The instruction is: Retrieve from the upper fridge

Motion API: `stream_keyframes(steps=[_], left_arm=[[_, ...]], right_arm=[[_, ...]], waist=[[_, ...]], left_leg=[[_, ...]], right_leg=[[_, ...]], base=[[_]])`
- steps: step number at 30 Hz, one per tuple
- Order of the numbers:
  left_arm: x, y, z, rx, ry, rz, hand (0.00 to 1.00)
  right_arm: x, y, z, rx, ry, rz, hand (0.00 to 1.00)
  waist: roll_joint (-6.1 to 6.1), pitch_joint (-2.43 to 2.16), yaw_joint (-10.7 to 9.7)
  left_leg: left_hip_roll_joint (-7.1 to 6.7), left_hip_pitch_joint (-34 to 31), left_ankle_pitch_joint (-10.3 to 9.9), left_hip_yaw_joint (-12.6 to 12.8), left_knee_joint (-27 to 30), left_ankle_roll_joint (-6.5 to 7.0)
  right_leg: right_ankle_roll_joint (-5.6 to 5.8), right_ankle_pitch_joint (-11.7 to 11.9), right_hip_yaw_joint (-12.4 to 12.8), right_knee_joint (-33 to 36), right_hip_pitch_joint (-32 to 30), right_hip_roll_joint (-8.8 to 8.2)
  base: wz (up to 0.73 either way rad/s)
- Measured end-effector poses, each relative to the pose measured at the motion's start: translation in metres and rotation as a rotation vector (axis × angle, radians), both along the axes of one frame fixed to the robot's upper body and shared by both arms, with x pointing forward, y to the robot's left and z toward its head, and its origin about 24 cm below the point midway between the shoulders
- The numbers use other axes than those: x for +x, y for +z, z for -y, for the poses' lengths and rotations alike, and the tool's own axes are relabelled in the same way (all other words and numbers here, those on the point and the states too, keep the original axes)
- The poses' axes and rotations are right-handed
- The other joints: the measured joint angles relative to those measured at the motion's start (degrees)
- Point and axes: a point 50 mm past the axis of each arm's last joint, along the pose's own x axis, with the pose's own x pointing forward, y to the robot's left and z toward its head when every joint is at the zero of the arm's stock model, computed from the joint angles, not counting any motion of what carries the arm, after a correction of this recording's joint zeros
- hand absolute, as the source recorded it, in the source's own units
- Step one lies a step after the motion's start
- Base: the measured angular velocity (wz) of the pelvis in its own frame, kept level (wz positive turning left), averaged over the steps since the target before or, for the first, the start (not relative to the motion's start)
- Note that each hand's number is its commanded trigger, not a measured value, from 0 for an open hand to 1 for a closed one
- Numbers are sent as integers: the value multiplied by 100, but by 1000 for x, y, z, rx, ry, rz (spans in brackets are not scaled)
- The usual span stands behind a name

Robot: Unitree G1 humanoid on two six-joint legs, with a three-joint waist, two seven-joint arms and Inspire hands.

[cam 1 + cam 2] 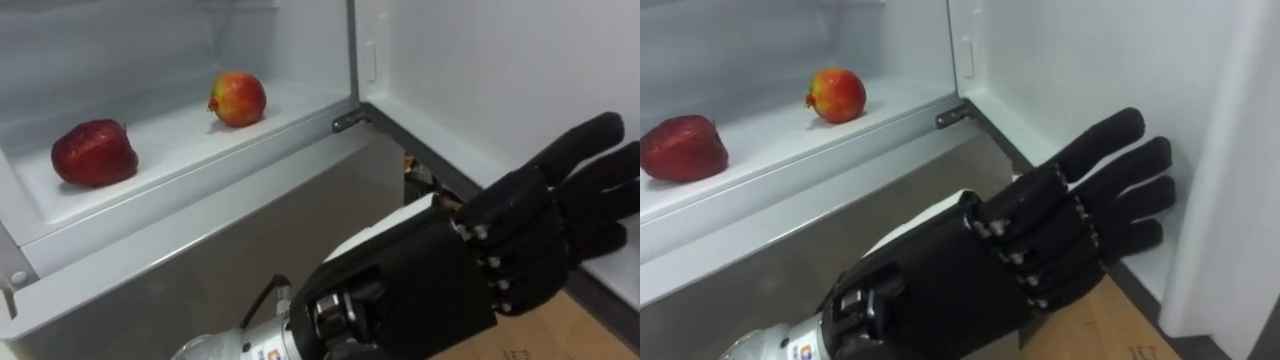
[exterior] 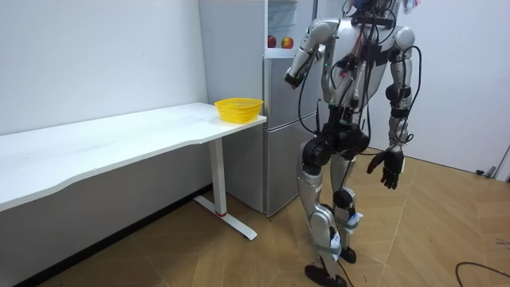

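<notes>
Left hand point(image 1: 480, 260): fingers straight and spread, holding nothing, low and right of the upper fridge shelf point(image 1: 180, 135). On the shelf, the red-yellow apple point(image 1: 237, 98) sits far and the dark red apple point(image 1: 95, 152) left (both untouched). Judgement: lift clear of the shelf lip, then reach left and curl late. Right hand point(image 2: 389, 169) hangs relaxed.

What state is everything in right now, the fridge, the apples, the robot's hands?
Upper fridge: open.
Lower fridge door: shut.
Dark red apple: on the shelf, untouched.
Red-yellow apple: on the shelf, untouched.
Left hand: open, empty, in front of the fridge.
Right hand: open, empty, hanging by the robot's side.
Yellow basket: upright on the white table.
</notes>
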Motion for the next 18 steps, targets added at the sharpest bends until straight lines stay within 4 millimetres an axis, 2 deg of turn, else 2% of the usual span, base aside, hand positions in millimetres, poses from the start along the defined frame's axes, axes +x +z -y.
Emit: stream_keyframes(steps=[5, 12, 18], left_arm=[[1, 1, 1, 5, -1, -2, 0], [2, 2, 3, 1, 9, -10, 0], [4, 2, 0, 7, 41, -15, 0]], right_arm=[[0, 0, 0, 1, 2, -1, 0], [2, 0, 1, -4, -4, 4, 0], [-3, 0, 1, -1, 2, -4, 0]], waist=[[-4, 3, -22], [-4, 2, -12], [29, -19, 38]], left_leg=[[51, -4, -33, 32, 0, -54], [44, -97, -34, 33, 4, -55], [57, -93, -33, -3, 5, -55]], right_leg=[[-5, 3, -5, 75, -43, 52], [-27, 17, -4, 64, -136, 63], [-54, 33, -27, 79, -122, 85]], base=[[-4], [1], [0]])
